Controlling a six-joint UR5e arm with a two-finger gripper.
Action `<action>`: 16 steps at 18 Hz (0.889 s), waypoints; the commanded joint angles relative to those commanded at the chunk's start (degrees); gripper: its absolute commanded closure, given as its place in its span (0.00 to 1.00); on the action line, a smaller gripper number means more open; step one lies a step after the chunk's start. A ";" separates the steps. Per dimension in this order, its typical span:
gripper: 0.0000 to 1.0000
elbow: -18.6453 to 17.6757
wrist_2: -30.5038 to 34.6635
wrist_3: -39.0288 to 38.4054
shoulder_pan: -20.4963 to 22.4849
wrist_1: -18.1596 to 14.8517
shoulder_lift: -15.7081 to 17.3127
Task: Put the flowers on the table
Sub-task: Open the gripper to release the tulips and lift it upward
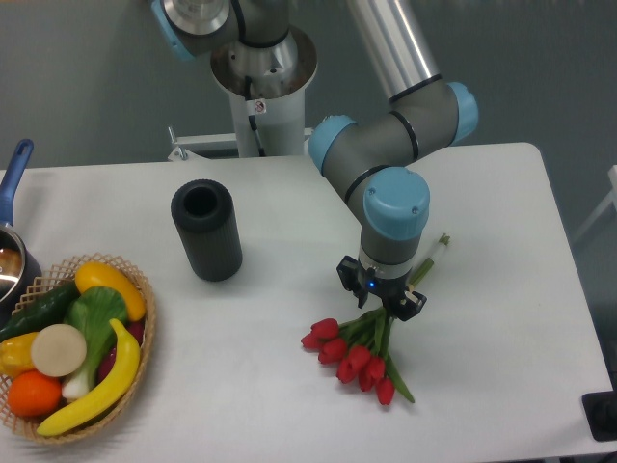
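The flowers (359, 355) lie on the table (501, 203), with the gripper (383, 302) over their stems at twelve o'clock. A cup (206, 230) stands at ten o'clock from them, a fruit basket (135, 367) at nine.

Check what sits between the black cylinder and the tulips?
Nothing: bare white table between the black cylinder and the tulips, per the fixed camera.

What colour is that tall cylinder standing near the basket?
The cylinder is matte black, open at the top; the fixed camera view shows it clearly.
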 joint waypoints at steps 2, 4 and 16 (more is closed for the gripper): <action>0.00 -0.26 0.17 0.00 0.26 0.09 1.32; 0.00 -0.70 0.09 0.09 1.05 0.09 2.81; 0.00 3.76 0.00 13.08 5.98 -7.70 5.63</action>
